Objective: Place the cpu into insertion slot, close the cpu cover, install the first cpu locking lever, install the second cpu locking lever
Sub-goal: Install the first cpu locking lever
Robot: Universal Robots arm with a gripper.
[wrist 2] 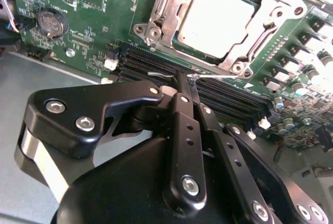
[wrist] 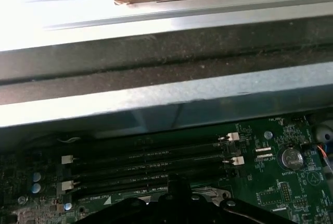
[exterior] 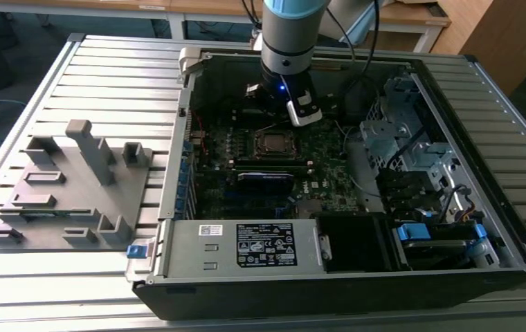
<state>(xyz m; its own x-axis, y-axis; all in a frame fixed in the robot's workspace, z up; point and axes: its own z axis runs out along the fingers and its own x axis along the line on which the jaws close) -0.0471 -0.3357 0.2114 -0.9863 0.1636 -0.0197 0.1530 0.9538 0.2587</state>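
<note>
One black two-fingered gripper (wrist 2: 183, 81) at work, fingers pressed together with no gap that I can see. The tips sit at a thin bright wire locking lever (wrist 2: 213, 76) lying across the long black memory slots (wrist 2: 148, 60), just beside the socket. Wire nipped between the tips or only touched: cannot tell.

State of work: the flat square cpu with its dull silver top (wrist 2: 218, 21) lies in the small square dark insertion slot (exterior: 259, 144) on the dark green motherboard (wrist 2: 93, 5). The thin silver-grey cpu cover with the cut-out window (wrist 2: 273, 13) lies flat over it. Judged step: seating a locking lever.

Doing it well, my judgement:
- Bear on the wire near its hooked end.
- Follow its own swing down and sideways under the retaining tab.
- Keep the load steady, so the springy wire does not skip off the tips onto the memory slots or small board parts.
- The cover should be flush before the lever loads it; it looks flush.

Counts:
- cpu 1, cpu cover 1, insertion slot 1
- locking lever: 1 plainly at the tips, a second not made out with certainty
- memory slots: 4, counted in the first wrist view
- round silver coin battery (wrist 2: 52, 23): 1
- grey moulded parts tray (exterior: 69, 187): 1, to the exterior view's left of the case
- open black computer case (exterior: 337, 297): 1
</note>
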